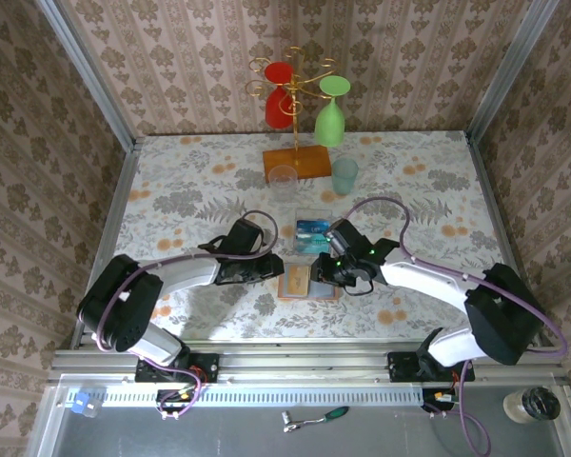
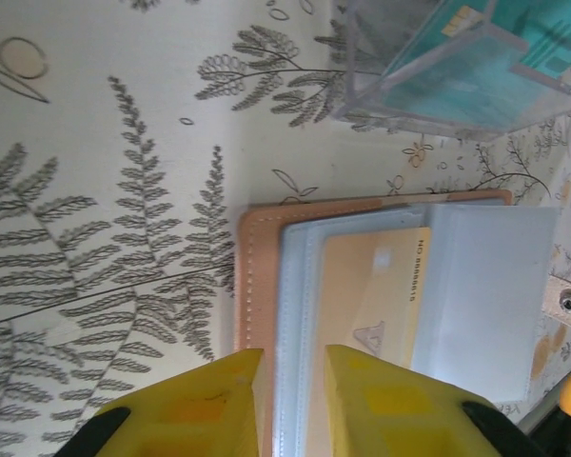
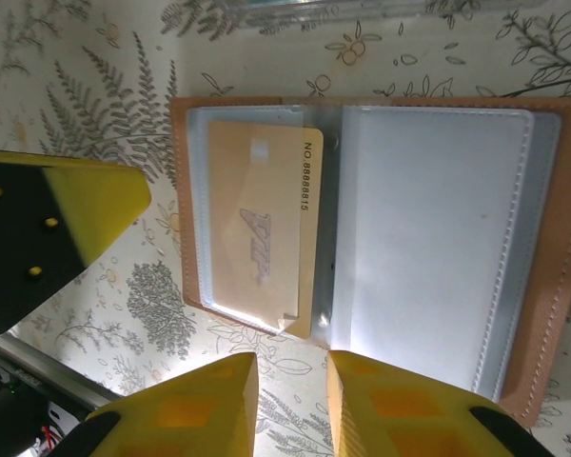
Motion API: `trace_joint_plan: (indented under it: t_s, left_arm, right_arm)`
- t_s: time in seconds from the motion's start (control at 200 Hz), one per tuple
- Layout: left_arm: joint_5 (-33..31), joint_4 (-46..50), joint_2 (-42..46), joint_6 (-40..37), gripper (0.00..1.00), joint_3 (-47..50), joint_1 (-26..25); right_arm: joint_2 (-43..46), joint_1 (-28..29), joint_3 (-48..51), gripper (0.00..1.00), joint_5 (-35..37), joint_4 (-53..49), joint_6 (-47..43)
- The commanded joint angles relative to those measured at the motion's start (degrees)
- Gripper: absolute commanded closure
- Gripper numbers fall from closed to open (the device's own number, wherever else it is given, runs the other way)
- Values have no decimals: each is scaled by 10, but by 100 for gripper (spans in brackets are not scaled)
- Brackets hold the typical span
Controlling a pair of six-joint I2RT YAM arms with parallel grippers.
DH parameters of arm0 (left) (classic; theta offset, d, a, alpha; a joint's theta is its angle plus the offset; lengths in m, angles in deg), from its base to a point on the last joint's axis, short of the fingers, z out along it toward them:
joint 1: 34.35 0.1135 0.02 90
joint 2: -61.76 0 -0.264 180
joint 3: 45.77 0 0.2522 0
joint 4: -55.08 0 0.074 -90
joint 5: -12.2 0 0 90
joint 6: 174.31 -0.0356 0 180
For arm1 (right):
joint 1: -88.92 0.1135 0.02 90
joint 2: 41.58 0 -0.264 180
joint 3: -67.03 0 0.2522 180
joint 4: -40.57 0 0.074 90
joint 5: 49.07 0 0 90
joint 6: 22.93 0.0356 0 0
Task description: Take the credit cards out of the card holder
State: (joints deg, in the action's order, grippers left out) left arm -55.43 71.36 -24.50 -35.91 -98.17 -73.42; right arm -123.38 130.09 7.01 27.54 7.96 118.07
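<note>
one tan card (image 3: 262, 228) is noted in the pocket of the card holder (image 3: 438, 238) on the half nearer the left arm. holder is laid open and flat on the table (image 2: 95, 143), btwn both arms. teal cards (image 2: 476, 67) are seen inside a clear box (image 1: 313, 231) just beyond it. left gripper (image 2: 293, 405) is positioned over the holder's stitched outer edge, jaws narrowly parted; whether that edge is pinched cannot be told. right gripper (image 3: 292, 405) is held over the holder's edge nr the fold, jaws slightly apart, nothing btwn them.
</note>
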Motion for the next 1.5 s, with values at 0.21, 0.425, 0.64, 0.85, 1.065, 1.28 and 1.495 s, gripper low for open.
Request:
trace_joint_plan:
  t_s: [0.21,0.425,0.64,0.85,1.065,1.28,1.495]
  left_arm:
    - [-3,13,-6,8,87,-8,-17]
    - [4,8,-16,12,92,-14,-18]
    - [0,6,-14,19,92,-12,-19]
    - [-2,13,-20,16,92,-4,-19]
    - [-3,9,-18,18,92,1,-19]
    - [-2,12,-18,16,92,-1,-18]
    - [-2,15,-14,14,92,3,-14]
  right_arm:
    - [-56,2,4,70,-30,53,4]
    - [-79,0,8,70,-57,75,5]
    - [-6,0,34,66,-50,26,4]
    - [117,-10,84,48,7,-24,12]
    - [77,-24,88,48,-27,13,14]
    - [24,-23,77,50,-44,56,20]
    - [-28,-24,70,56,-76,106,27]
